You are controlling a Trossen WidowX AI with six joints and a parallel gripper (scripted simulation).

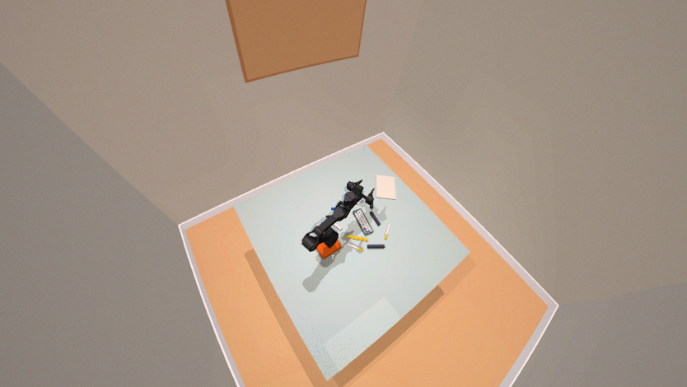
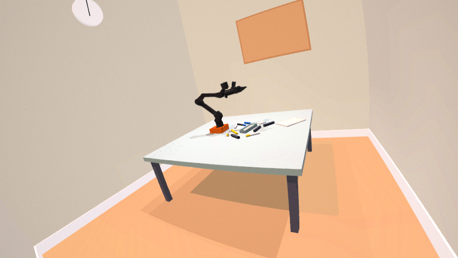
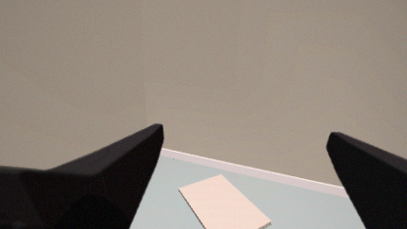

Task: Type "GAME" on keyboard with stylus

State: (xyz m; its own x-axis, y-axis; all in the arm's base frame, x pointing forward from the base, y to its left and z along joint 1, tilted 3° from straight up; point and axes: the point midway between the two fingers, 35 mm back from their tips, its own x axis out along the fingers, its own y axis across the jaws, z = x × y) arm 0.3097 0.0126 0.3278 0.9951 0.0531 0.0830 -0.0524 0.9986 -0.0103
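Note:
A small grey keyboard (image 1: 362,221) (image 2: 248,128) with pale keys lies on the pale desk, in front of the arm's orange base. Several pen-like things lie around it, and I cannot tell which one is the stylus. They include a yellow stick (image 1: 357,238) (image 2: 234,131), a white stick with a yellow end (image 1: 387,231) (image 2: 252,134) and a dark cylinder (image 1: 376,246) (image 2: 235,136). My gripper (image 1: 366,185) (image 3: 244,135) is wide open and empty, raised high above the desk beyond the keyboard. The keyboard is out of the wrist view.
A flat cream pad (image 1: 385,187) (image 2: 290,121) (image 3: 224,202) lies on the desk beyond the keyboard. Another dark cylinder (image 1: 375,218) (image 2: 257,128) lies beside the keyboard. A blue piece (image 2: 246,122) lies behind it. The arm's orange base (image 1: 329,249) (image 2: 219,129) stands near the yellow stick.

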